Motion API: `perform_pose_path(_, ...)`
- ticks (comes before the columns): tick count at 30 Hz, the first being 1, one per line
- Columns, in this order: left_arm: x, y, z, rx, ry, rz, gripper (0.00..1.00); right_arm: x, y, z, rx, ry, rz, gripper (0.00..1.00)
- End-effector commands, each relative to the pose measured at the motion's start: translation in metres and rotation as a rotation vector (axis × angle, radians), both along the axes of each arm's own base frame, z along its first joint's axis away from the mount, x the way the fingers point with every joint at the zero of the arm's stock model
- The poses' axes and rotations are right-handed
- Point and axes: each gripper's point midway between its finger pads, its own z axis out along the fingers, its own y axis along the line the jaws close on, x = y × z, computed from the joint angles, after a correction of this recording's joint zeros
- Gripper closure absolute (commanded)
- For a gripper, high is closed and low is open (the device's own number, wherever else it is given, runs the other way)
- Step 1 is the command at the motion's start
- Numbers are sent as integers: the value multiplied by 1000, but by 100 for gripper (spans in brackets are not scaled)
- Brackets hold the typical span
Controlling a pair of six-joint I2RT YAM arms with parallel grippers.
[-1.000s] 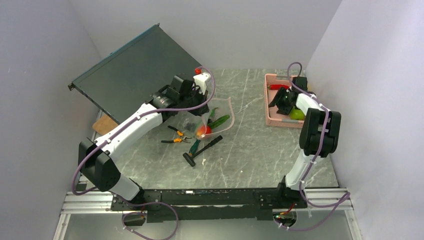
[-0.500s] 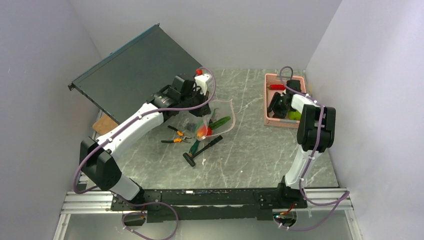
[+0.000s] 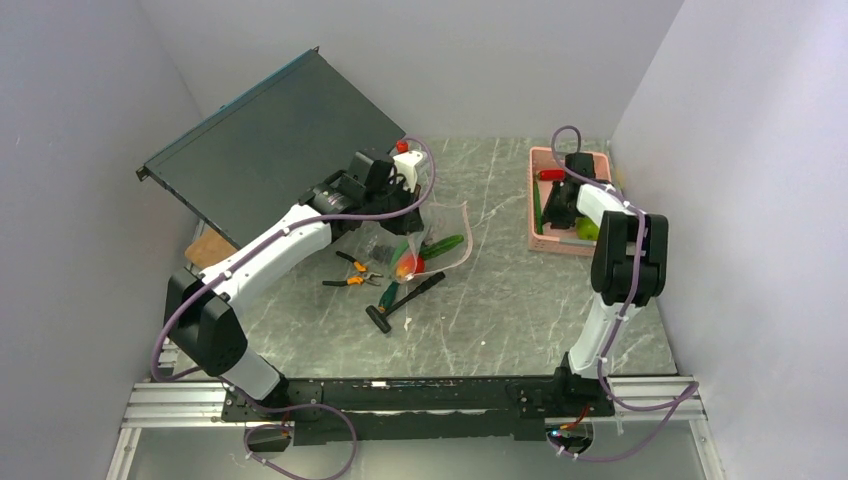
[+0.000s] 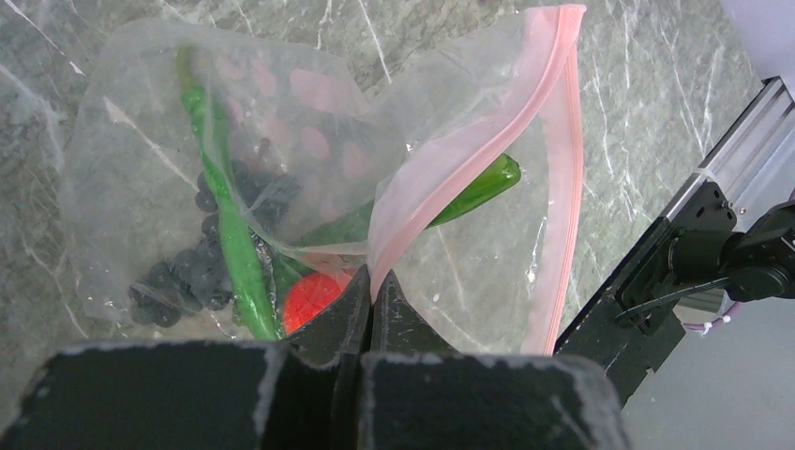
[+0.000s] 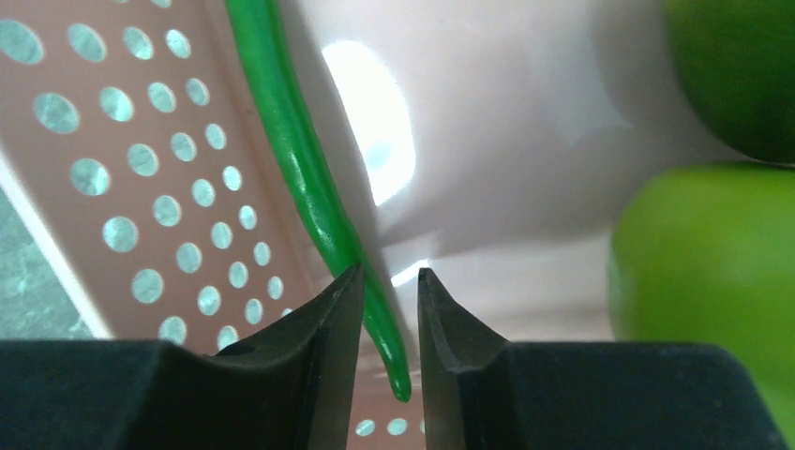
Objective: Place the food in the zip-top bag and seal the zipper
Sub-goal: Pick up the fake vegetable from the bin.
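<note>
Zip-top bag (image 3: 458,230): clear and crinkled, lying left of the table's middle, with one part of its mouth edge lifted.
Pink basket (image 3: 540,243): at the far right of the table, well apart from the bag.
Zipper (image 4: 469,141): a pale pink strip along the bag's mouth. The mouth is agape.
Left gripper (image 4: 373,292): its jaws are pressed together on the zipper.
Right gripper (image 5: 389,281): down inside the pink basket. Its jaws are narrowly parted, one finger on each side of a green chili (image 5: 300,159), with a sliver of gap on one side.
Bagged food: cucumber (image 4: 483,183), long green pod (image 4: 230,234), grape bunch (image 4: 187,272), tomato (image 4: 309,298).
Basket food: a green apple (image 5: 703,281) just beside the fingers; the green chili lies along the perforated wall.
</note>
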Motion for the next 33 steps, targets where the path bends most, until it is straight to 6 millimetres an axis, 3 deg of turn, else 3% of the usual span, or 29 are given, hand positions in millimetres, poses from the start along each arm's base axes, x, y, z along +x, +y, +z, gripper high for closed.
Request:
perform_pose_path(1,6,-6,21,-47,-39,3,100,-4,-27,22,-121,-35,-67,73)
perform_pose_path(5,5,-8,19,-51,-24,-7,100,-2,-28,36,-130,-84,-74,80)
perform_pose_path(9,4,-8,20,-53,-23,-7,100,4,-21,45,-97,-123,-43,80)
perform_pose_path(12,4,-9,21,-57,-23,-9,100,9,-10,50,-48,-170,-3,75)
perform_pose_path(14,4,-9,22,-61,-21,-11,100,14,0,47,-3,-183,39,69)
perform_pose_path(21,3,-9,22,-62,-21,-12,100,18,25,14,113,-112,150,63)
perform_pose_path(25,2,-10,21,-65,-16,-17,100,11,13,-4,44,-32,117,55)
perform_pose_path(29,2,-12,19,-71,-3,-21,100,3,-10,-13,-98,34,51,56)
perform_pose_path(31,1,-13,16,-70,6,-24,100,1,-17,-12,-129,42,26,62)
perform_pose_path(33,2,-13,15,-67,7,-23,100,4,-15,-6,-126,16,30,75)
